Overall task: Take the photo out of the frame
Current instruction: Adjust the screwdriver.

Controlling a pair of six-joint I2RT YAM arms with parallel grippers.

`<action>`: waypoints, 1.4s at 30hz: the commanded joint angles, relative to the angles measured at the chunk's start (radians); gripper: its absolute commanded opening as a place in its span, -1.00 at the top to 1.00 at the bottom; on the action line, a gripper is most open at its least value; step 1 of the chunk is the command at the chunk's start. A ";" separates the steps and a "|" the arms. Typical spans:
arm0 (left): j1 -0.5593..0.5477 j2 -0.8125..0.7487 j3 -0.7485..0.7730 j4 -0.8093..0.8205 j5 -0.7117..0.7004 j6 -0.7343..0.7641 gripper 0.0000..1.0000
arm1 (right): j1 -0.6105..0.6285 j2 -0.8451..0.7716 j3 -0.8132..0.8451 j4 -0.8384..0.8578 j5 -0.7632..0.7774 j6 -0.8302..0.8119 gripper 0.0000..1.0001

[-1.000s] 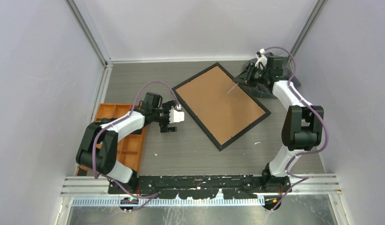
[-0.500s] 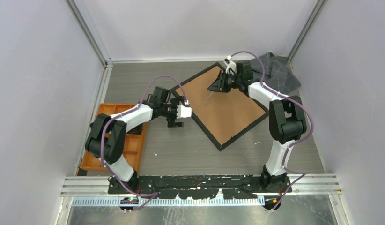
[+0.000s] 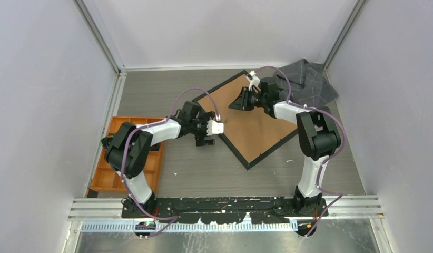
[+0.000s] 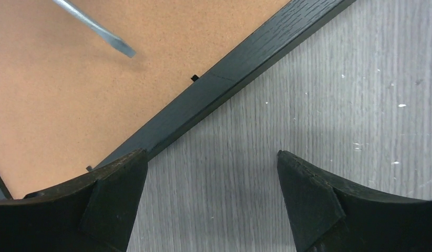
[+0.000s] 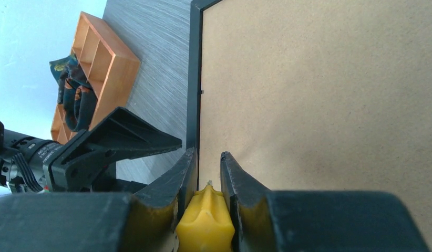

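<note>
You're freeing the back: right claw (image 5: 206,157) clamps the screwdriver (image 5: 205,220) over the frame (image 4: 229,68), left claw (image 4: 210,157) gapes at its edge; next, lever a tab (image 4: 194,78).

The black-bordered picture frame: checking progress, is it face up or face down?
Face down: the large black-bordered frame shows only its plain brown backing board upward.

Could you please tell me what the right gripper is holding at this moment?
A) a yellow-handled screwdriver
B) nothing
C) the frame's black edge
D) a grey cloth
A: the right wrist view shows the right gripper shut on a yellow-handled screwdriver, over the brown back of the frame.
</note>
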 commanded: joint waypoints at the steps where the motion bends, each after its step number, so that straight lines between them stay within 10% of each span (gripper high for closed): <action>1: -0.016 0.018 -0.001 0.108 -0.049 -0.035 -0.88 | 0.005 -0.027 -0.084 0.206 -0.037 0.002 0.99; 9: -0.029 0.038 -0.036 0.256 -0.141 -0.073 -0.77 | 0.004 0.010 -0.166 0.423 -0.066 0.100 0.99; 42: -0.088 0.039 -0.063 0.313 -0.189 -0.074 -0.49 | 0.009 0.045 -0.135 0.306 -0.113 0.175 0.99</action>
